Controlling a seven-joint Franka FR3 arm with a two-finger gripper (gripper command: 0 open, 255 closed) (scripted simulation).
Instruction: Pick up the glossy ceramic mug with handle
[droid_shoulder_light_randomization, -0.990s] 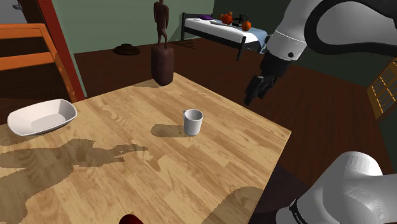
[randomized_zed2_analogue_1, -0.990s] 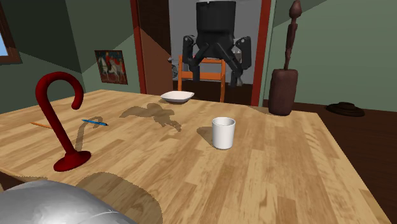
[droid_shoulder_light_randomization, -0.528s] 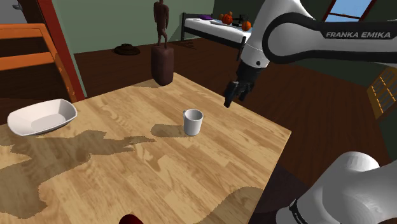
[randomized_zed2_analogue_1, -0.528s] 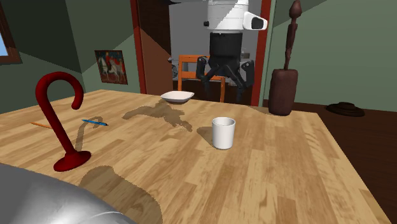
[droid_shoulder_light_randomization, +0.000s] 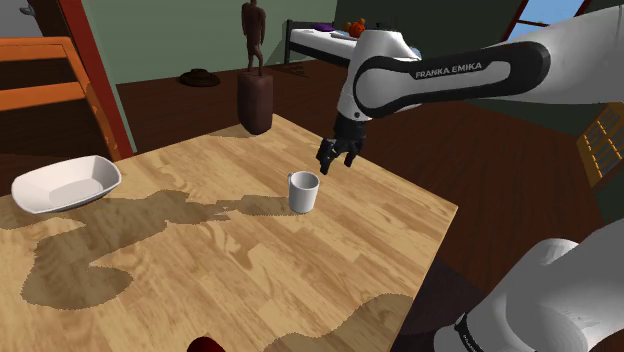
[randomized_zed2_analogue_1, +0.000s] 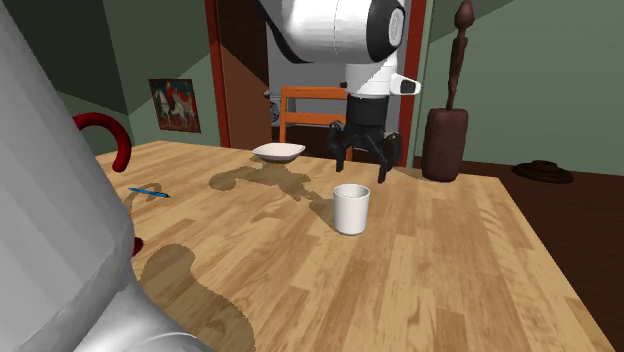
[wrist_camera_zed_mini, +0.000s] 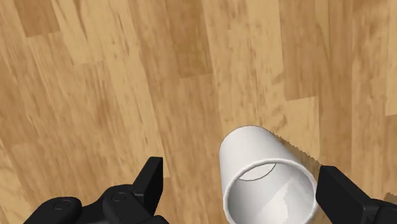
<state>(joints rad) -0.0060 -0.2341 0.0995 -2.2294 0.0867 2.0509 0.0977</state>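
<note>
A plain white mug (droid_shoulder_light_randomization: 303, 191) stands upright on the wooden table (droid_shoulder_light_randomization: 200, 280), near the middle; a small handle shows on its left in the shoulder view. The same mug (randomized_zed2_analogue_1: 351, 209) sits right of centre in the second exterior view. My black gripper (droid_shoulder_light_randomization: 336, 160) hangs open above and just behind the mug, nothing between its fingers. Facing that camera, the gripper (randomized_zed2_analogue_1: 362, 168) hovers over the mug with its fingers spread. In the wrist view the mug (wrist_camera_zed_mini: 267, 178) lies below and between the fingers (wrist_camera_zed_mini: 151, 180), which do not touch it.
A white bowl (droid_shoulder_light_randomization: 65, 184) rests at the table's far left in the shoulder view. A dark brown holder (droid_shoulder_light_randomization: 256, 102) with a figure stands at the far edge. A dark red hook stand (randomized_zed2_analogue_1: 105, 135) and a blue pen (randomized_zed2_analogue_1: 148, 190) lie on the second exterior view's left.
The arm has swung toward the shoulder view's left and come down, bringing the gripper from beyond the table's edge to just above the mug. The fingers stay open. The mug has not moved.
</note>
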